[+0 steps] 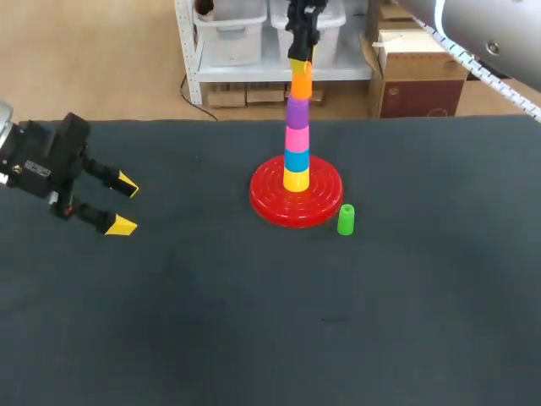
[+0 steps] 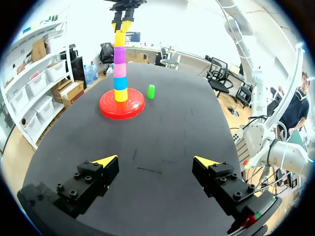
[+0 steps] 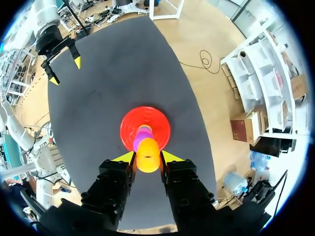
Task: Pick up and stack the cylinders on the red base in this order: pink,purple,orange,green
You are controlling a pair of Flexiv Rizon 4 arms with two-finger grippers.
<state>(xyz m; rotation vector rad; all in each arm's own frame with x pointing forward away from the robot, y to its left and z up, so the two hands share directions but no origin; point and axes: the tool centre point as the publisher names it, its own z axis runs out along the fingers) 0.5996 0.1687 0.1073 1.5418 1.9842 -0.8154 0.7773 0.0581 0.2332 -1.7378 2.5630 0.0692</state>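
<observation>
Atop stack (image 1: pixel 297 139), right gripper (image 3: pixel 147 157) clamps orange cylinder (image 3: pixel 147 152); left gripper (image 2: pixel 155 160) splayed.

Head view: right arm (image 1: pixel 475 30) is mostly cut off by the top and right edges. Only one white link and the dark right gripper (image 1: pixel 299 61) show, and the gripper's upper body is cut off too. Its tips cover the top of the orange cylinder (image 1: pixel 301 85). Left arm (image 1: pixel 7 152) is cut at the left edge, just behind the left gripper (image 1: pixel 124 204).

Right wrist view: the orange cylinder hides nearly all of the stack (image 3: pixel 141 138) under it. Only purple, pink and yellow slivers show. It also covers the near edge of the red base (image 3: pixel 158 120). The green cylinder (image 1: pixel 346 220) doesn't show here.

Left wrist view: finger contact at the top of the stack is too small to tell. The left gripper's body is cut off by the black rim.
</observation>
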